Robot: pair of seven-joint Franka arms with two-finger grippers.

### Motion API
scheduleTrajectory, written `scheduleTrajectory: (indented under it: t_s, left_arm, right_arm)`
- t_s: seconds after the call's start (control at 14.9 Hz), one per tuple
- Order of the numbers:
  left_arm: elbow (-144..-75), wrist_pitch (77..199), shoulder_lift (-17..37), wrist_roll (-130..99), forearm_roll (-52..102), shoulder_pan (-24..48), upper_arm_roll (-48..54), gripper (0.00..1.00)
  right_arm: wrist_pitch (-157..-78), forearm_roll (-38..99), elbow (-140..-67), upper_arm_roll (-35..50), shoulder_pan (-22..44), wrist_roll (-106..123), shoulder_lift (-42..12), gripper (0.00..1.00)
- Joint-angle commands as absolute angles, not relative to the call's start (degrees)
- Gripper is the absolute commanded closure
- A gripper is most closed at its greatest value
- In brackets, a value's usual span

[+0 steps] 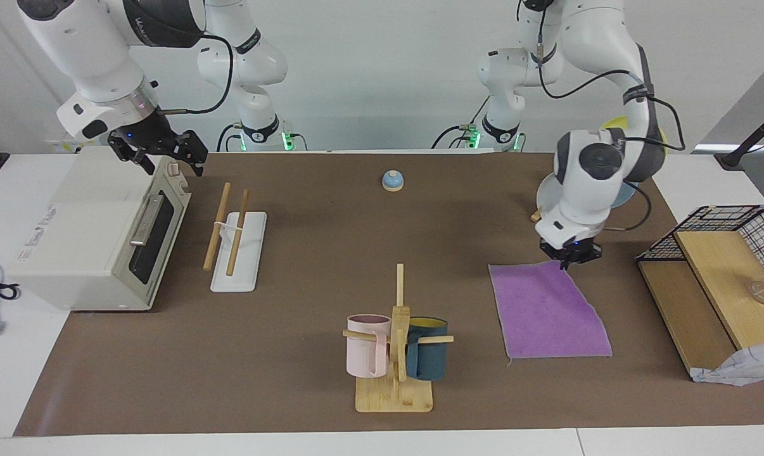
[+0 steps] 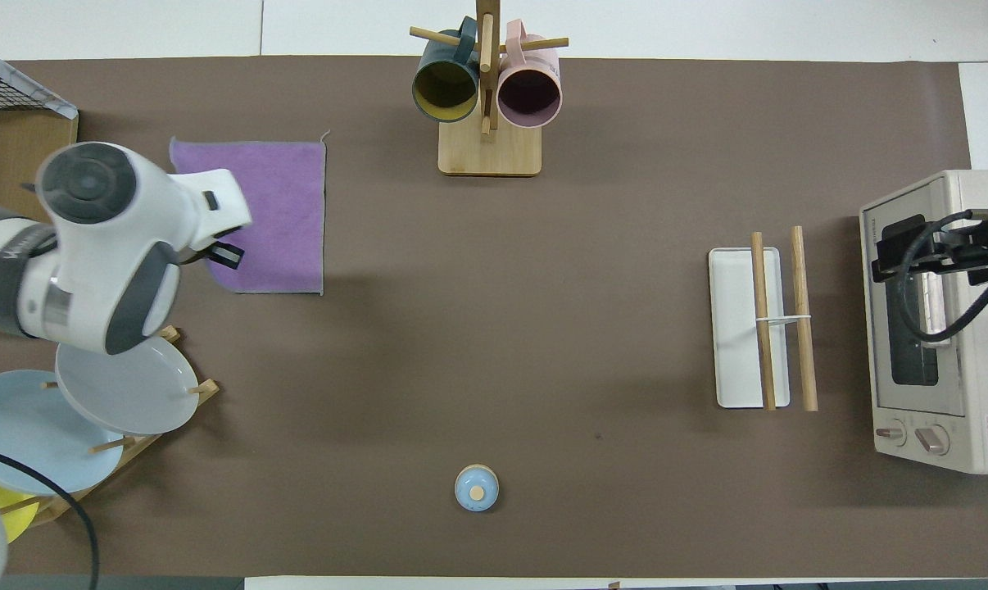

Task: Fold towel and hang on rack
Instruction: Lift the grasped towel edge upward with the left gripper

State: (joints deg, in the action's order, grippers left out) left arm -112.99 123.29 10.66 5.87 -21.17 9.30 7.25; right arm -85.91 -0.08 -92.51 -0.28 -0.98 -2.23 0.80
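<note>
Your left hand [image 1: 569,261], fingers closed, sits at the purple rectangular towel's [image 1: 547,311] robot-side edge; your right hand [image 1: 166,158] hangs open over the toaster oven [image 1: 90,234].

A red warning triangle sticker sits on the toaster oven [image 2: 936,328]; its small print cannot be read.

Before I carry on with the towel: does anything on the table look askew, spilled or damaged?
Nothing spilled or broken. The towel lies flat but for one corner lifted in the left gripper, purple side up, slightly skewed to the table edge, with a loose thread at one corner. The left gripper, shut, is at its nearer edge. The rack stands upright beside the toaster oven; the right gripper waits open above the oven.
</note>
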Motion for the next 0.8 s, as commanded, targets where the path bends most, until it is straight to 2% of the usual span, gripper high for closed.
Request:
scheduleTrajectory:
  t_s: [0.0, 0.13, 0.54, 0.6, 0.67, 0.74]
  left_arm:
    - [-116.97, 123.31, 11.42, 4.32, -28.03, 18.17, 6.07, 1.00]
    - [-119.52, 126.37, 13.79, -3.83, -29.26, 19.69, 6.15, 1.00]
    - [-120.50, 127.88, 14.15, -9.40, -28.39, 19.95, 6.50, 1.00]
    - [-120.41, 127.97, 14.06, -9.32, -26.91, 19.95, 6.50, 0.56]
    - [-120.32, 127.88, 13.80, -9.14, -25.85, 19.86, 6.50, 0.01]
    - [-120.15, 127.53, 13.28, -9.14, -24.88, 19.69, 6.50, 0.00]
  right_arm:
    - [-85.43, 1.41, -92.90, -0.18, -1.58, -1.49, 1.32, 0.00]
    - [-85.43, 1.41, -92.90, -0.18, -1.58, -1.49, 1.32, 0.00]
    - [-85.43, 1.41, -92.90, -0.18, -1.58, -1.49, 1.32, 0.00]
    - [-85.43, 1.41, -92.90, -0.18, -1.58, -1.49, 1.32, 0.00]
    - [-85.43, 1.41, -92.90, -0.18, -1.58, -1.49, 1.32, 0.00]
    - [-85.43, 1.41, -92.90, -0.18, -1.58, -1.49, 1.32, 0.00]
